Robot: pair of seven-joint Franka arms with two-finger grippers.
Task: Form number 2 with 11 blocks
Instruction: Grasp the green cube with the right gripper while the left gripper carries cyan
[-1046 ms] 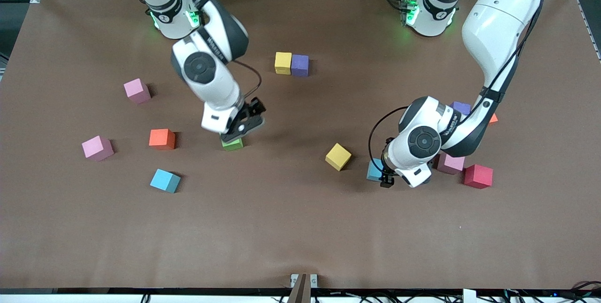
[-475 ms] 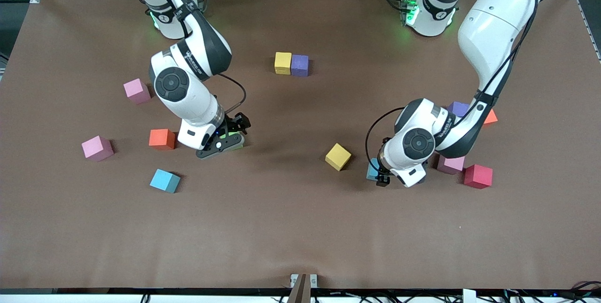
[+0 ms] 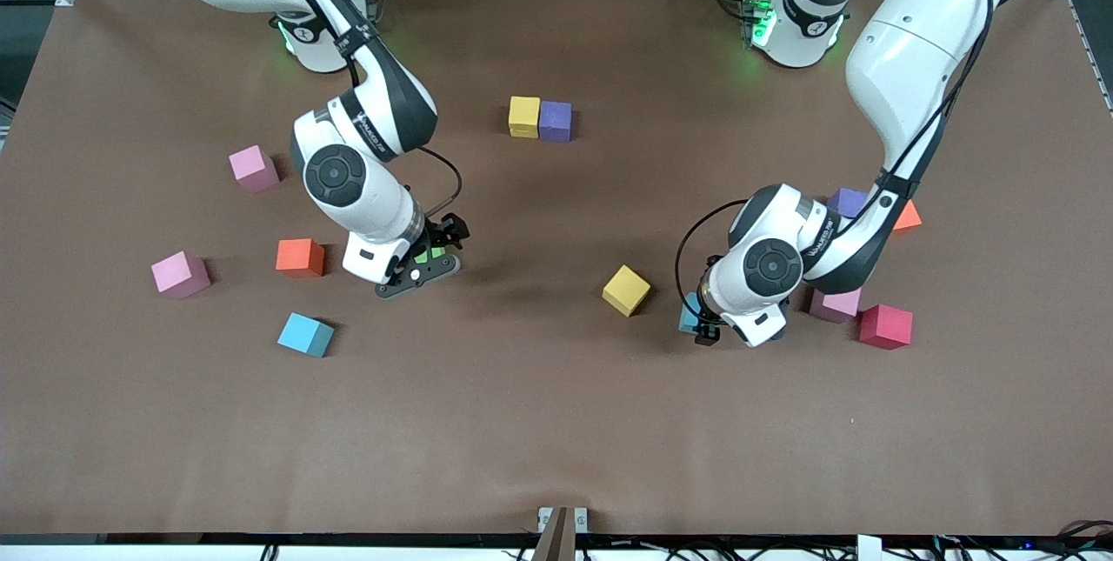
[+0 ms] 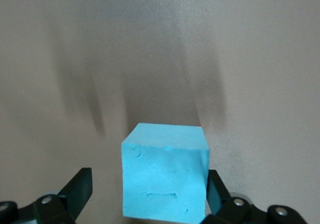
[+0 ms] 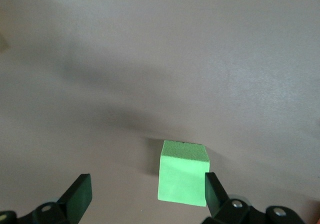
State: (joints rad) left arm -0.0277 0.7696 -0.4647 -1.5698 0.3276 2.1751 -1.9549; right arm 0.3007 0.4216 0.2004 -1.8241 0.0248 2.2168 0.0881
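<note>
Blocks lie scattered on the brown table (image 3: pixel 539 422); no digit is formed. A yellow block (image 3: pixel 523 116) and a purple block (image 3: pixel 555 120) sit touching side by side, nearest the robots' bases.

Right arm's end of the table: two pink blocks (image 3: pixel 253 168) (image 3: pixel 180 273), an orange-red block (image 3: pixel 300 257) and a light blue block (image 3: pixel 305 334), all apart from one another.

Right hand (image 5: pixel 145 194) is well above the green block with fingers wide open. Both fingers are still clear of the block. Nothing gripped.

Left hand (image 4: pixel 147 196) is lower and also open around a second light blue block (image 4: pixel 166 180). One finger (image 4: pixel 214 191) stands close against the block, the other (image 4: pixel 80 191) apart from it; whether it touches cannot be told.

A tilted yellow block (image 3: pixel 626 290) lies near that hand. Around the left arm: a pink block (image 3: pixel 835 305) just beside a red block (image 3: pixel 885 325), a purple block (image 3: pixel 850 200) and an orange block (image 3: pixel 908 217), both partly hidden.
</note>
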